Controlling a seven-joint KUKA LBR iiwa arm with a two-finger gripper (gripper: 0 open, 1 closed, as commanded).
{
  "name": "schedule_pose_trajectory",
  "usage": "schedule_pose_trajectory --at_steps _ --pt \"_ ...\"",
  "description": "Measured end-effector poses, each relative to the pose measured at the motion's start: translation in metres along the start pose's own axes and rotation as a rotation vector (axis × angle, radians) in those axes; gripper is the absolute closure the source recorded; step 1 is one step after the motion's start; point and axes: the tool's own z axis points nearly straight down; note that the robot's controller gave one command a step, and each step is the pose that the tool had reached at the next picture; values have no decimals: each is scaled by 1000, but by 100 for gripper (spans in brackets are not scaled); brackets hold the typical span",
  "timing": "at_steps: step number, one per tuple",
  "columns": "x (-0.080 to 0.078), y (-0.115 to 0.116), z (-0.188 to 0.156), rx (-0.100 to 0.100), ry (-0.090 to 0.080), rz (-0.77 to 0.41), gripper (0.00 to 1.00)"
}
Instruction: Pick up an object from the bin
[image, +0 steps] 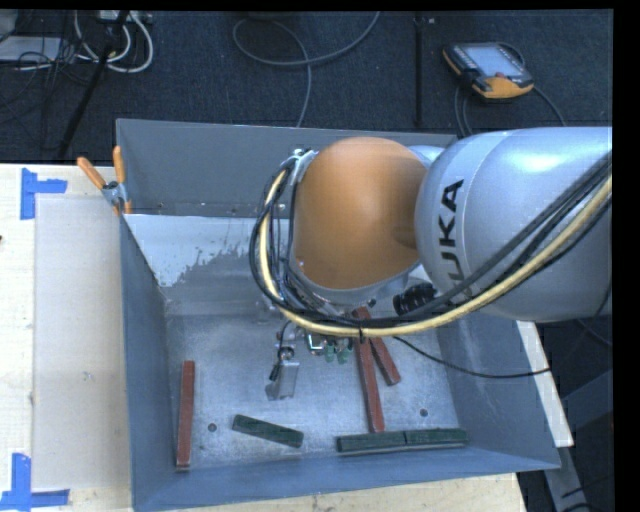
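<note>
The big silver arm (520, 230) comes in from the right and hangs over the middle of the grey bin (150, 300). It has a round orange cover (355, 210) at its end, and black and yellow cables (270, 250) loop around that cover.

Under the cover, the gripper (284, 380) points down at the bin floor, near the middle and a bit to the left. The floor right under it looks bare. I cannot tell if the gripper is open or shut, or if it has hold of anything.

The thing closest to the gripper is a small dark green bar (267, 431). It lies flat on the floor, a little nearer than the gripper and apart from it.

To the right of the gripper lie two brown sticks. The long brown stick (371, 395) runs from far to near. The short brown stick (386, 362) lies just beside it on the right, tilted. Their far ends are hidden under the arm.

A long green strip (400, 439) lies along the near wall, on the right side. The near end of the long brown stick comes very close to it.

Far off on the left, another brown stick (186, 415) lies next to the left wall, well apart from the rest.
</note>
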Motion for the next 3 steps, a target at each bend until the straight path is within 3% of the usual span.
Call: schedule_pose_trajectory --at_steps 1,2,3 --pt "-2 -1 -4 -2 -8 4 0" --pt "14 -8 57 -3 -12 -5 0" --pt "37 -19 82 1 0 8 0"
